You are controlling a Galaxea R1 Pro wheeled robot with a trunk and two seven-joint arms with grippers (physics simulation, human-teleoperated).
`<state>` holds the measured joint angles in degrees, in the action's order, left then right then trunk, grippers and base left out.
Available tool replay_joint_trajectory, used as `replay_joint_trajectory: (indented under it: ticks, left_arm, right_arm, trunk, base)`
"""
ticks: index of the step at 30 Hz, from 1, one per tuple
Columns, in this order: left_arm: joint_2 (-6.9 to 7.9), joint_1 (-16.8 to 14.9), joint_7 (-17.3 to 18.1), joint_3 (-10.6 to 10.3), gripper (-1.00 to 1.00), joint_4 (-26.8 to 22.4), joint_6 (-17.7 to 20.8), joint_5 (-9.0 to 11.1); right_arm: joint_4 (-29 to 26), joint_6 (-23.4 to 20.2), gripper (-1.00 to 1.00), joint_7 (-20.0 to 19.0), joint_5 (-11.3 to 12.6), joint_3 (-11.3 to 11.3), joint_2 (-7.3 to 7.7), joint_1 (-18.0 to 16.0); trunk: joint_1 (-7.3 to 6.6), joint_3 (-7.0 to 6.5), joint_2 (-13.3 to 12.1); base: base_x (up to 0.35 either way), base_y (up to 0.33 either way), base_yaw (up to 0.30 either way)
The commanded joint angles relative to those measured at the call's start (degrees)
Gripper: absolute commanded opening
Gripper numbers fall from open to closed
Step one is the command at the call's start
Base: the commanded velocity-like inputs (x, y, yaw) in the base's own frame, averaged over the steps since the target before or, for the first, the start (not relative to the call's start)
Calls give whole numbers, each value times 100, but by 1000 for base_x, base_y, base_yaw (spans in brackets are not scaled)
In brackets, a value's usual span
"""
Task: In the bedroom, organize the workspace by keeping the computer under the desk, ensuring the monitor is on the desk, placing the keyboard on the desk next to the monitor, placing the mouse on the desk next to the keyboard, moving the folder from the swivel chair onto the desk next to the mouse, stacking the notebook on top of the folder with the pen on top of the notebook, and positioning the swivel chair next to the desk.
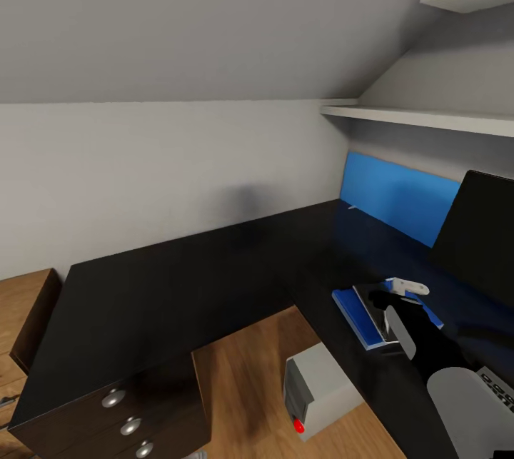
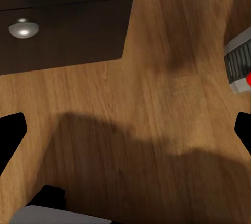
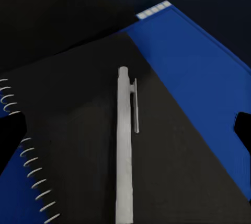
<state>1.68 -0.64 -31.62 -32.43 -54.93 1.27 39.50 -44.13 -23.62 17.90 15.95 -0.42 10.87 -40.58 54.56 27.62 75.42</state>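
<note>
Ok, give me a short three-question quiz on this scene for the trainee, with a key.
1. True or false: the slim white pen lies on the dark spiral-bound notebook.
2. What lies directly under that notebook? A) a bright blue flat folder B) a black keyboard C) a grey chair seat
3. Fill the gap: the light grey boxy computer tower with the red light stands on the light wood plank ____.

Key: 1 true; 2 A; 3 floor.
</note>
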Motion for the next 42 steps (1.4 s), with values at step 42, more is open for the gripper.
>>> replay_joint_trajectory:
  ticks: [42]
  left_arm:
    - [-5, -6, -46, -44, 100, 358, 16, 23]
  right_arm:
    - [-1487, -725, 100, 38, 95, 50, -329, 571]
  trunk:
    - [0, -121, 4]
  base:
    - [0, 0, 0]
